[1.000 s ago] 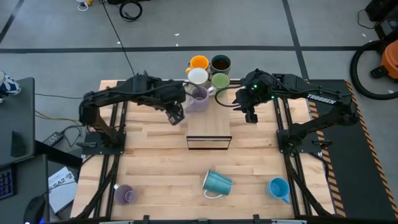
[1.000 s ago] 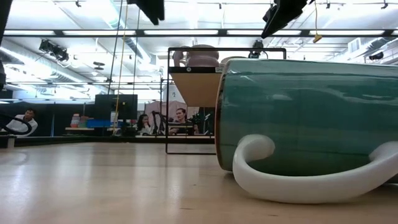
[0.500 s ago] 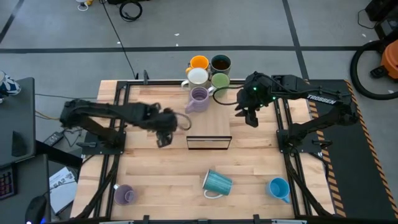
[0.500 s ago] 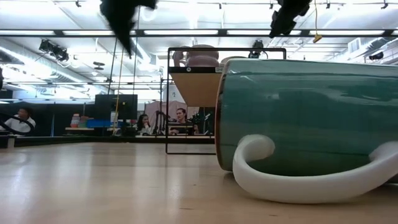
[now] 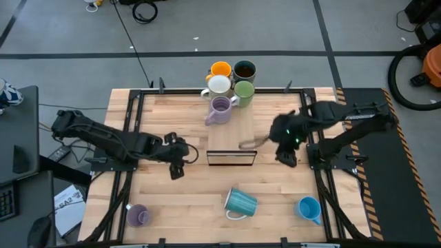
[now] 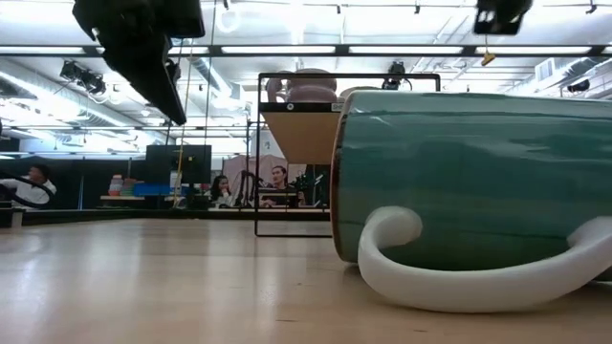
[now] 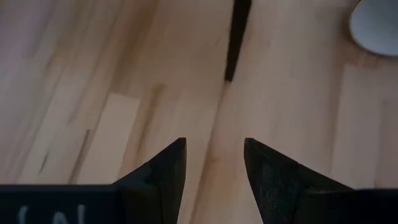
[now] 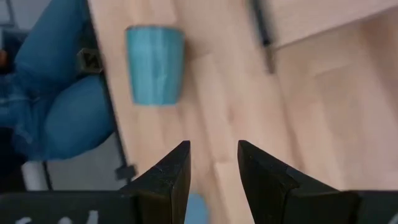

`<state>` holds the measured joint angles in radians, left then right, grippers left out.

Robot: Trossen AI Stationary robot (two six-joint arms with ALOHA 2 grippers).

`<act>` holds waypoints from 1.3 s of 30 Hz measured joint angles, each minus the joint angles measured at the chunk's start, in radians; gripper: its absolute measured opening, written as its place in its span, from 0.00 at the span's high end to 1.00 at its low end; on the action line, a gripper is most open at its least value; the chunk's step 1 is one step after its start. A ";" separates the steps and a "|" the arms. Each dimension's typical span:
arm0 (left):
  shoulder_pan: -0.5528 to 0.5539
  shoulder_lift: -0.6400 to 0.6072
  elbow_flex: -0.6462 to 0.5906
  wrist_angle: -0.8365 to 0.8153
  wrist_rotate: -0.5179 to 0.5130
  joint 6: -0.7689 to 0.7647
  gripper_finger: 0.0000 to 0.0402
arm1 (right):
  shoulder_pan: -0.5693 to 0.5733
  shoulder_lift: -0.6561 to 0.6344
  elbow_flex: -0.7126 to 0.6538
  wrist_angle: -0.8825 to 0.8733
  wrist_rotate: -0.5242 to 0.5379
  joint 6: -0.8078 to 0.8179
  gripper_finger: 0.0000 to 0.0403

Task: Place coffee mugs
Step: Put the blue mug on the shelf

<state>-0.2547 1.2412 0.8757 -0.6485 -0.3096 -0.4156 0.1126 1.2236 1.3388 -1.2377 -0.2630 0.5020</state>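
A robotics lab: ceiling strip lights, monitors, wooden table on grey floor.

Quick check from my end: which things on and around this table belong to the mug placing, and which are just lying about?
Job:
- orange mug, dark teal mug, white mug, green mug, lilac mug on the wooden stand
- second lilac mug, ribbed teal mug, blue mug
- left pincer, right pincer, both open, empty

Lying about:
- cable coil on floor

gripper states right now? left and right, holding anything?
Left gripper: open, empty, over bare table left of the wooden stand.
Right gripper: open, empty, to the right of the stand.
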 joint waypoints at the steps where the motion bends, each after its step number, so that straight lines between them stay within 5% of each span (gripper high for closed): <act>1: -0.004 0.003 -0.001 0.014 -0.001 0.000 0.58 | 0.037 0.000 0.000 0.001 0.008 0.031 0.66; 13: -0.009 0.005 -0.001 0.104 -0.001 0.008 0.58 | 0.436 0.001 0.000 0.004 0.205 0.309 0.66; 25: -0.009 0.005 -0.001 0.116 -0.001 0.007 0.58 | 0.640 0.017 -0.019 0.009 0.289 0.366 0.66; 39: -0.008 0.005 -0.001 0.144 -0.001 0.008 0.58 | 0.713 0.119 -0.234 0.014 0.053 0.381 0.66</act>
<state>-0.2631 1.2457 0.8749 -0.5040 -0.3107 -0.4079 0.8253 1.3431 1.1051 -1.2235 -0.2095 0.8835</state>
